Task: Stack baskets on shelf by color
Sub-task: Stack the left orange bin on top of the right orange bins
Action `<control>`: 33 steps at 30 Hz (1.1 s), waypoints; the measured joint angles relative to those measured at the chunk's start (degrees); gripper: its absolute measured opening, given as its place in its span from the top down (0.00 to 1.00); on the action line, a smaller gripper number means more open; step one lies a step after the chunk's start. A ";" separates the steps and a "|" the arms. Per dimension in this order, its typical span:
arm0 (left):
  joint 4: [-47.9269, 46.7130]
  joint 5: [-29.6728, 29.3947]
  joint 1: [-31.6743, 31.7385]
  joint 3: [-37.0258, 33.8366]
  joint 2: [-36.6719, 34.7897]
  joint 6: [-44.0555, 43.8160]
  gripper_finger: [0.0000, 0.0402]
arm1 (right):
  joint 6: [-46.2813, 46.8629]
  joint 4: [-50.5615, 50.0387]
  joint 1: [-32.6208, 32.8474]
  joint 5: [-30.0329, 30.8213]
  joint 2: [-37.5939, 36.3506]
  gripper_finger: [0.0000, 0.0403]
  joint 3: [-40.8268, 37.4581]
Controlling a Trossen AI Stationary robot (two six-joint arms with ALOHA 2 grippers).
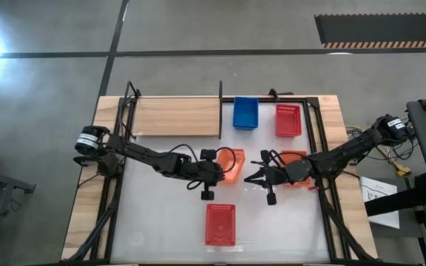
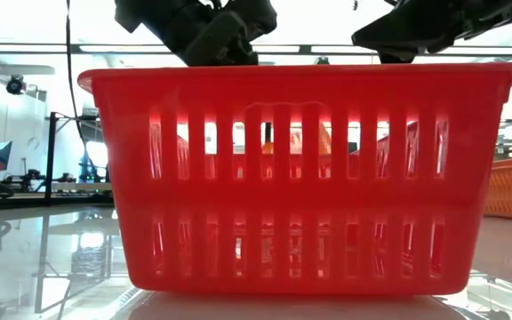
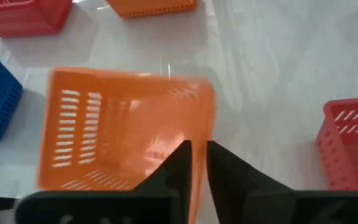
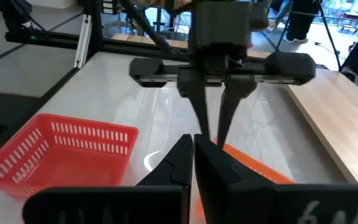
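Observation:
My left gripper is near the table's middle, shut on an orange basket that is also seen tilted in the left wrist view. My right gripper hovers just to that basket's right, shut and with nothing in it. A second orange basket stands under the right arm. A blue basket and a red basket sit at the far edge beside the light-wood shelf. Another red basket stands near the front edge. My left gripper has one side wall of the orange basket between its two fingers, one finger inside the basket and one outside. The fingers slant down from the table's left. The basket sits tilted in the hold; whether its bottom touches the table does not show.
The near red basket fills the low view and hides the middle of the table. A dark upright post stands at the shelf's right end. Black frame rails run along the tabletop's sides. White tabletop lies free between the near red basket and the grippers.

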 joint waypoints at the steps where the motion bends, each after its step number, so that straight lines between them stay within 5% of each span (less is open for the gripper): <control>1: 0.19 0.02 0.00 0.00 -0.04 0.02 0.90 | -0.19 -0.05 0.00 -0.01 0.00 0.98 0.00; 12: 2.74 0.02 -0.32 -3.52 -4.41 3.10 0.77 | 1.03 -0.08 0.09 -0.59 0.00 0.98 -0.09; 19: 25.37 0.04 -0.92 -18.66 -13.62 3.23 0.87 | 2.25 0.01 0.09 3.19 0.02 0.97 -0.11; 26: 56.54 1.91 -0.25 -36.28 -21.07 4.60 0.96 | 4.13 -1.56 0.05 4.47 0.20 0.83 0.49; 33: 64.28 2.30 1.38 -46.45 -25.91 6.58 1.00 | 8.58 -11.17 -0.39 11.97 3.20 0.68 6.32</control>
